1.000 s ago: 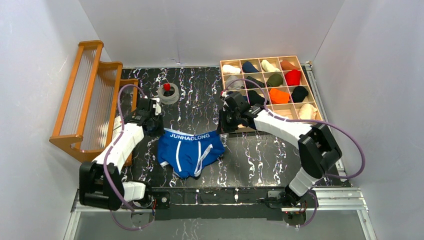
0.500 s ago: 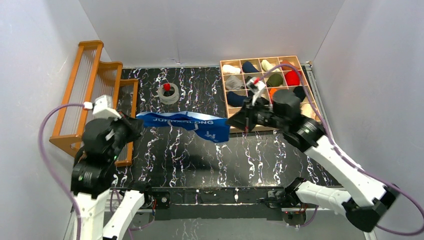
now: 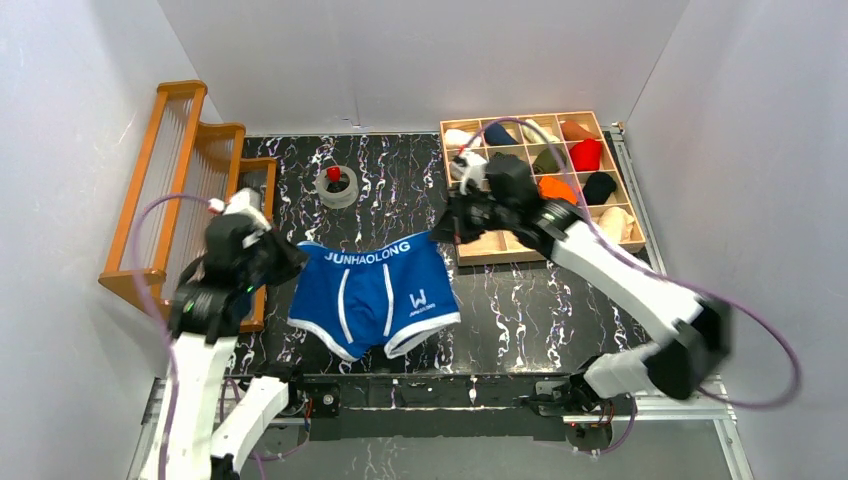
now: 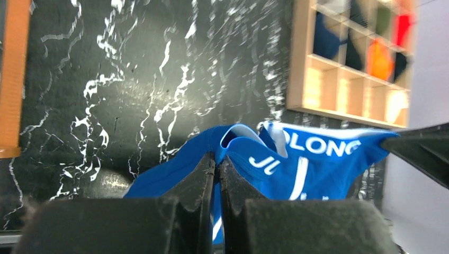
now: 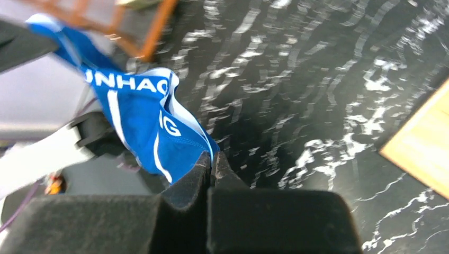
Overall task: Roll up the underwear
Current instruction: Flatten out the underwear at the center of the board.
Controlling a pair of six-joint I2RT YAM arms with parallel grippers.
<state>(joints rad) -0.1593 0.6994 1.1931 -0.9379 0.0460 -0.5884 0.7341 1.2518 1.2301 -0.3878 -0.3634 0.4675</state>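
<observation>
Up over the black marble table [image 3: 520, 310], the blue boxer briefs [image 3: 375, 295] hang stretched btw the two claws. L claw [image 3: 288, 262] is pinched tight on the left end of the waistband [image 3: 368, 256]. R claw [image 3: 441, 231] is pinched tight on the right end. Both wrist views show fingers squeezed together w/ blue cloth in the gap.

Big thing for the next move: the waistband, w/ its white letters, runs side to side from one claw to the other, about level at both ends. The legs point down toward the robot's bases. So each arm is right at its own corner, and neither is nearer. Can't tell if the leg ends touch the table.

My guess: the briefs need to go down flat first, waistband far, legs near, then get rolled. The wooden box of cubbies [image 3: 520, 255] sits just behind the R claw, so that side has less room. The wooden rack [image 3: 170, 200] is beside the L arm.
</observation>
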